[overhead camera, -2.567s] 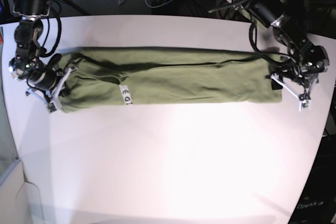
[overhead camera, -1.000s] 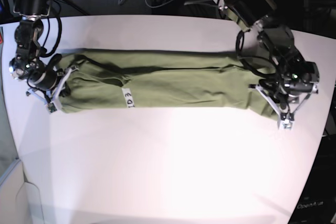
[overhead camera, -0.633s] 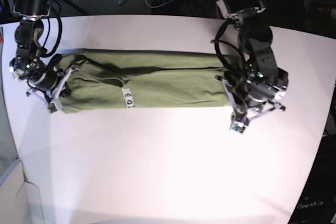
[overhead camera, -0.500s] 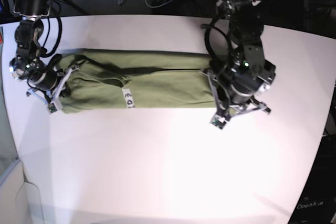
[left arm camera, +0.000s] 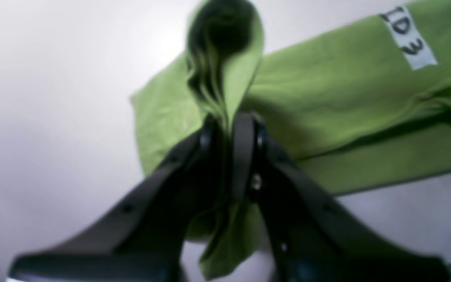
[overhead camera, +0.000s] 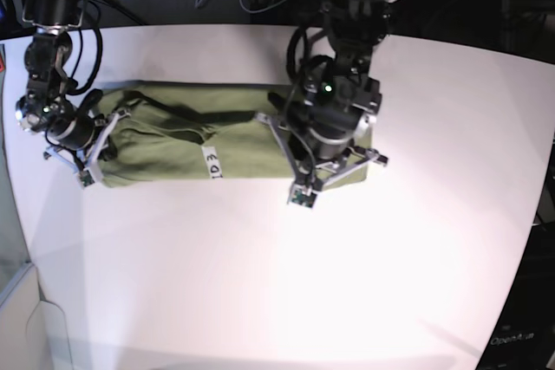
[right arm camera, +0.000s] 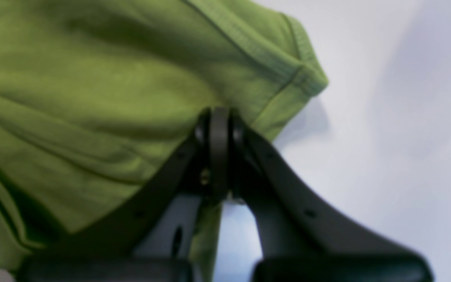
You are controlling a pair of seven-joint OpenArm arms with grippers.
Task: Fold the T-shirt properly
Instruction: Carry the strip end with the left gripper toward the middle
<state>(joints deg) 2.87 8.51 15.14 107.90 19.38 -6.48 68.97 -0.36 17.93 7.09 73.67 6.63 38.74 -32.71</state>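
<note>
At the left of the base view the right gripper point(overhead camera: 94, 155) is pinching the T-shirt point(overhead camera: 173, 140) at its sleeve end, jaws closed on the hem, pinning it to the white table point(overhead camera: 260, 283). Mid-table, the left gripper point(overhead camera: 286, 140) is clamping a raised pleat of cloth over the strip. It should be carrying that end low and square, edges lining up near the white label point(overhead camera: 209, 162). Compared with a second ago, it has swept in from the far right, and the strip is lying far shorter.

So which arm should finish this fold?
Probably the left gripper: it pinches the T-shirt end, lifted over mid-shirt. The right gripper clamps the other end at the table.
</note>
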